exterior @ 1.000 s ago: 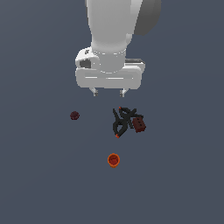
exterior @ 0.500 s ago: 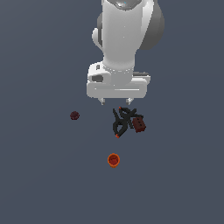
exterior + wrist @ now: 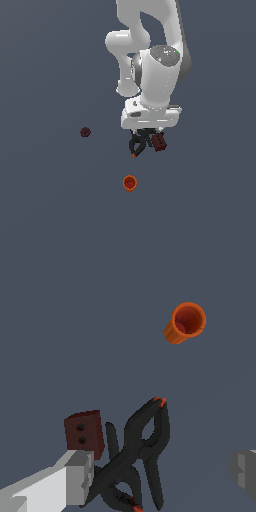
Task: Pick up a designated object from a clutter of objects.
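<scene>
We are holding our claw (image 3: 160,476) wide apart and empty, low over the clutter: in the wrist view one light grey finger (image 3: 60,483) is sitting just in front of the red-brown block (image 3: 85,432), and the other finger (image 3: 245,472) is showing well off to the far side, with the black clamp (image 3: 137,456) lying in the gap between them. Right now the claw is straddling the clamp more than the block, and the block itself is resting on the bench (image 3: 50,200) just beside the clamp, with two small dark holes showing on the face turned toward the wrist camera. In the exterior view the block (image 3: 159,142) is sitting just under the claw body, at the clamp's side toward the exterior view's right. We are judging that we are in the approach and alignment step, with no grasp made yet. The next move is calling for a sideways shift so the block, not the clamp, is sitting between the fingers, then a short descent and a close. Farther out, the orange cup (image 3: 185,322) is standing upright, well apart.
</scene>
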Robot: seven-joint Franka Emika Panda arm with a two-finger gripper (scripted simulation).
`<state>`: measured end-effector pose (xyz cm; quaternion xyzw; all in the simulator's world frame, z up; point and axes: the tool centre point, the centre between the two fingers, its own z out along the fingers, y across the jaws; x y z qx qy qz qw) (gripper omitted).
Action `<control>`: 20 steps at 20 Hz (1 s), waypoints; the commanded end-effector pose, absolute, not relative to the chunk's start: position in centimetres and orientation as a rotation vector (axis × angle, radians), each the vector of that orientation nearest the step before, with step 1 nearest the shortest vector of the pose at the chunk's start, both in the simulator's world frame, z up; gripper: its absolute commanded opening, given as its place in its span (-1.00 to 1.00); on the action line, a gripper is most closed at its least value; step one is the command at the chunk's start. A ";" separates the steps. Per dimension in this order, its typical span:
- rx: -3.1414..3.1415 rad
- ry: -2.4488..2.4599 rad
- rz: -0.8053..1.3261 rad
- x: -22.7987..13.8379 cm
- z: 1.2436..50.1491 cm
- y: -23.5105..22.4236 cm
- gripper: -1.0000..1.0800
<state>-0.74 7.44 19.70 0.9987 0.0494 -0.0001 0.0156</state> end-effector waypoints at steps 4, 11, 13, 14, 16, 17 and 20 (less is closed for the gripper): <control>3.109 0.243 0.002 -2.4 14.4 11.2 0.92; 3.115 0.323 0.002 -4.7 9.9 14.5 0.92; 3.117 0.339 0.001 -5.2 9.1 15.1 0.92; 3.118 0.345 0.001 -5.5 8.8 15.3 0.92; 3.119 0.355 0.000 -5.8 8.3 15.7 0.92; 3.119 0.359 0.000 -6.0 8.1 15.8 0.92; 3.120 0.366 0.000 -6.2 7.7 16.1 0.92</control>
